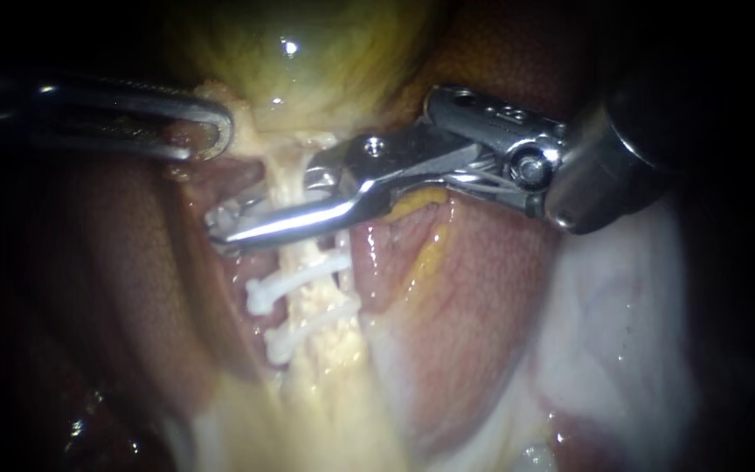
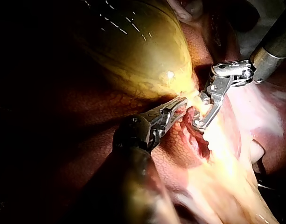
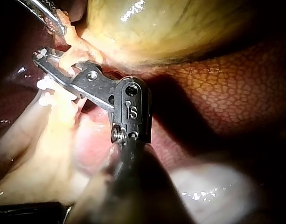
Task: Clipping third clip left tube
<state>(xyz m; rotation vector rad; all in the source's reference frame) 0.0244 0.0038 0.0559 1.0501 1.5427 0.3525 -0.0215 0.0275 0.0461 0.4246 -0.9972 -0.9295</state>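
Mottled reddish-brown liver [image 1: 491,280] fills the background on both sides. At the far end sits the glossy yellow-green gallbladder [image 1: 308,52]. From its lower end a pale yellow, stringy tube [image 1: 325,385] runs toward us down the middle.

We see two white plastic clips across this tube, one [image 1: 294,281] just beyond the other [image 1: 308,328], both slightly slanted.

Our right instrument [image 1: 238,223], a silver hinged tool with two long slim jaws, comes in from the right. It reaches across the tube just beyond the farther clip, between that clip and the gallbladder. Its jaws straddle the tube, one on the near face and one behind it. They pinch a third white clip [image 1: 225,216], whose ends show at the tips, left of the tube.

Our left instrument [image 1: 216,131], a dark shaft ending in slim grey metal jaws, enters from the left on the far side. Its jaws are pressed onto the pale frayed tissue at the gallbladder's lower end. The two instruments' tips lie near each other but apart.
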